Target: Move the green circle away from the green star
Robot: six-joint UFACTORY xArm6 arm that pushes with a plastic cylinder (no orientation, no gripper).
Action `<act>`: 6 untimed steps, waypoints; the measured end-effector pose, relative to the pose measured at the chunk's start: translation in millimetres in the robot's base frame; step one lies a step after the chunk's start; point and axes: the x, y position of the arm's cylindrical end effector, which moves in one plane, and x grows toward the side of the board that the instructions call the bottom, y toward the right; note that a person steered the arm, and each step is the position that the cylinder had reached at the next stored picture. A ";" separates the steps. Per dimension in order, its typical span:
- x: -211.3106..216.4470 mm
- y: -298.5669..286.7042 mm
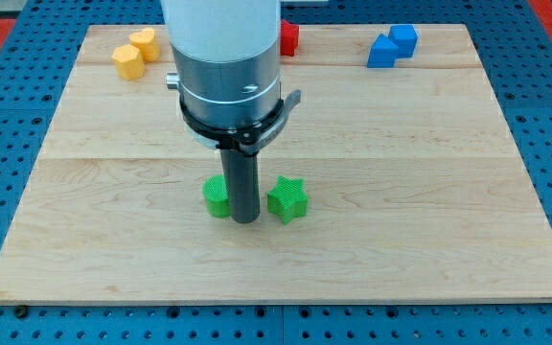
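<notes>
Tip [245, 220]: between green circle [217, 196] and green star [287, 199].
Claw: none fitted; state not tellable.
Method: you push circle toward view's left.

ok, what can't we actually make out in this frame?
- Green circle: its right side is hidden behind the rod; contact with my tip cannot be told.
- Red block: mostly hidden by the arm body; shape unclear.
- Blue blocks: they touch or overlap; shapes unclear.
</notes>
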 end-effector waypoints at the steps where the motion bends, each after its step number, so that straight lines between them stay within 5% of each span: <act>1: -9.0 -1.8; 3: 21.7 -51.2; 4: 6.9 -104.7; 6: -17.2 -97.6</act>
